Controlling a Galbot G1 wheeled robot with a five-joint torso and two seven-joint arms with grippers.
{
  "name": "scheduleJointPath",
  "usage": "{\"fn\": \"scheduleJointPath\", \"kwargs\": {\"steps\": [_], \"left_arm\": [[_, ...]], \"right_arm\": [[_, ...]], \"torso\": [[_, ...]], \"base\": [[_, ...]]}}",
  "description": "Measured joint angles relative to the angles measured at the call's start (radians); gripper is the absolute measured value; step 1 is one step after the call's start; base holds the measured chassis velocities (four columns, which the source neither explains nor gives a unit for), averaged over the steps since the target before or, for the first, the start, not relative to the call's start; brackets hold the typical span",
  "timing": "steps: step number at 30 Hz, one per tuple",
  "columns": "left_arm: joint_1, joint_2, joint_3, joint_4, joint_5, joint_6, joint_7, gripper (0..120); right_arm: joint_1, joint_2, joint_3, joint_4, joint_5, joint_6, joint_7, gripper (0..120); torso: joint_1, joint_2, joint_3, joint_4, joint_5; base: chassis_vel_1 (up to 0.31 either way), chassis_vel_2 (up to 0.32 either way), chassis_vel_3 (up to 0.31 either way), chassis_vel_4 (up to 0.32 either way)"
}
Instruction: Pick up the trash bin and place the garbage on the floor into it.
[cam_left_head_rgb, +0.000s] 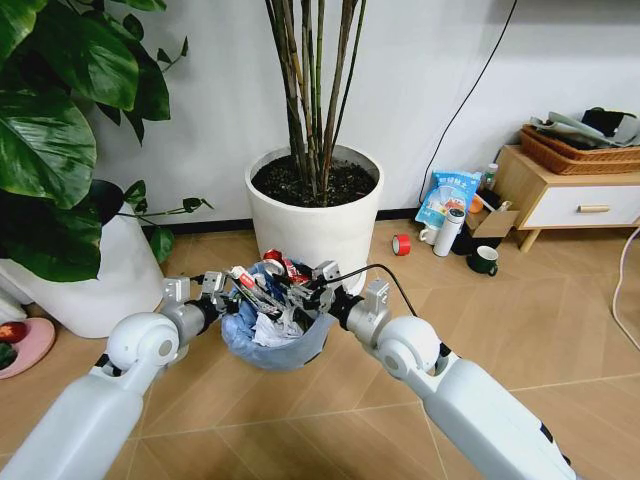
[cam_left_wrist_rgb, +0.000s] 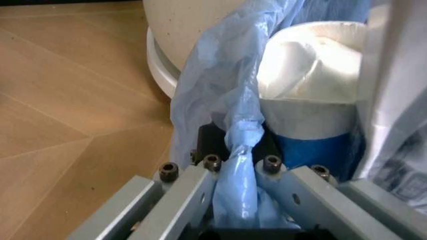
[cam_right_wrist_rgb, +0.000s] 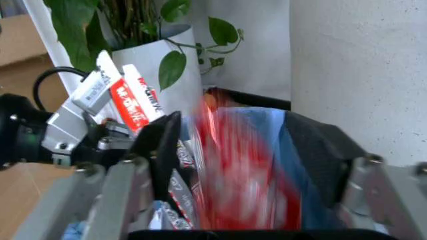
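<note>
- The trash bin (cam_left_head_rgb: 272, 340) hangs between the two arms, in front of the big white plant pot (cam_left_head_rgb: 318, 215) and seemingly off the floor (cam_left_head_rgb: 500, 320), its crinkly light blue bag (cam_left_wrist_rgb: 223, 95) bulging round the rim.
- It's well stuffed: crumpled white paper (cam_left_head_rgb: 275, 325) in the middle, a red crushed wrapper (cam_left_head_rgb: 277, 262) riding on top, and a white printed tube (cam_left_head_rgb: 248, 283) poking out toward the left side.
- The left gripper (cam_left_head_rgb: 215, 292) is at the bin's left rim, and in the left wrist view its jaws are pinched tight on a twisted fold of the blue bag. That's the hold carrying the bin, I'd say.
- The right gripper (cam_left_head_rgb: 322, 280) sits over the bin's right side, right above the load. In the right wrist view its jaws stand apart with something red and blue blurred between them (cam_right_wrist_rgb: 247, 175); whether it is gripped or falling free, I can't tell.
- Out around them, the floor near the bin shows no loose litter that I can make out.
- Off by the low cabinet (cam_left_head_rgb: 560, 195) sit a red tape roll (cam_left_head_rgb: 401, 244), a white bottle (cam_left_head_rgb: 447, 232) and a dark mug (cam_left_head_rgb: 485, 261), not rubbish to collect.
- My read: the bin is picked up, most of the garbage looks to be in, and this is a late drop, maybe the last.
</note>
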Motion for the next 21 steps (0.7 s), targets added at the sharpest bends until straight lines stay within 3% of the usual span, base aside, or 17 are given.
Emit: {"fn": "scheduleJointPath", "kwargs": {"steps": [5,7,10,21], "left_arm": [[0.003,0.0,-0.006,-0.006,0.0,0.0,0.0,0],[0.008,-0.001,-0.012,-0.009,0.0,0.0,0.0,0],[0.017,0.0,-0.022,-0.009,0.003,0.0,0.0,0],[0.074,-0.004,-0.117,0.025,0.063,-0.008,0.026,0]], "right_arm": [[0.013,0.006,-0.006,-0.014,-0.006,0.004,0.002,78],[0.019,0.018,-0.006,-0.023,-0.014,0.011,0.015,91],[0.017,0.022,0.008,-0.024,-0.015,0.013,0.034,98],[-0.088,-0.056,0.162,-0.029,-0.041,0.012,0.048,100]], "torso": [[0.0,0.0,0.0,0.0,0.0],[0.0,0.0,0.0,-0.0001,0.0],[0.0,0.0,0.0,0.0,0.0],[0.0,0.0,0.0,-0.0001,0.0001]], "base": [[0.0,0.0,0.0,0.0],[0.0,0.0,0.0,0.0],[0.0,0.0,0.0,0.0],[0.0,0.0,0.0,0.0]]}}
